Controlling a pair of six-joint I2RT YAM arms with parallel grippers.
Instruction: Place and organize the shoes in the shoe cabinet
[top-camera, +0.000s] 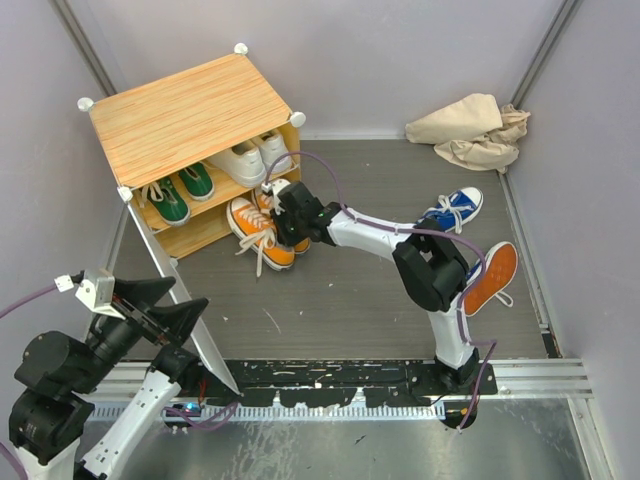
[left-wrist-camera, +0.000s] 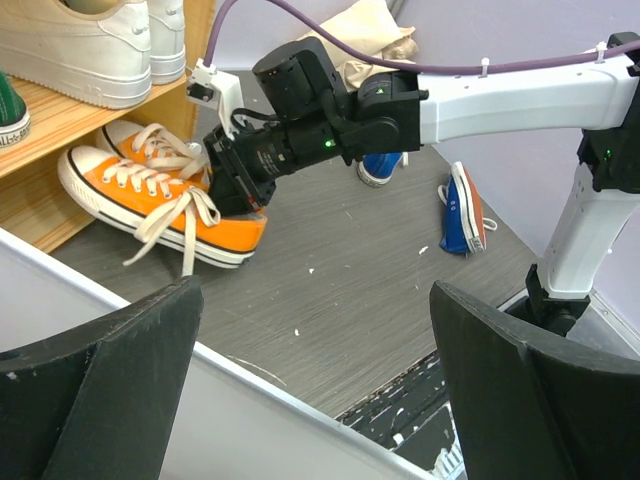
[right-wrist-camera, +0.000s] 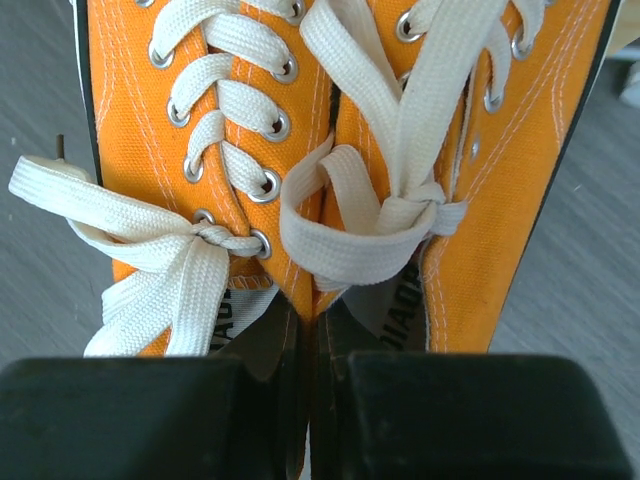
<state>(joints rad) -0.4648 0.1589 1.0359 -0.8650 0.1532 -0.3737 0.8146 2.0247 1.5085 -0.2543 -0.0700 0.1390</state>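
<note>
**Pinch on the orange sneakers (top-camera: 262, 232) at the shoe cabinet (top-camera: 190, 115)**

Right gripper (right-wrist-camera: 312, 370) pressed tight, squeezing both inner heel collars together, toes at the cabinet's bottom opening. Out past the cabinet's near front corner, left gripper (left-wrist-camera: 315, 300) spread wide.

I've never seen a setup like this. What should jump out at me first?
The bright orange sneakers at the mouth of the wooden cabinet, with the right gripper pinching both by their inner edges. Next, two blue sneakers on the floor to the right, one tipped on its side showing its orange sole, while green sneakers and white sneakers sit on the cabinet's shelf.
</note>
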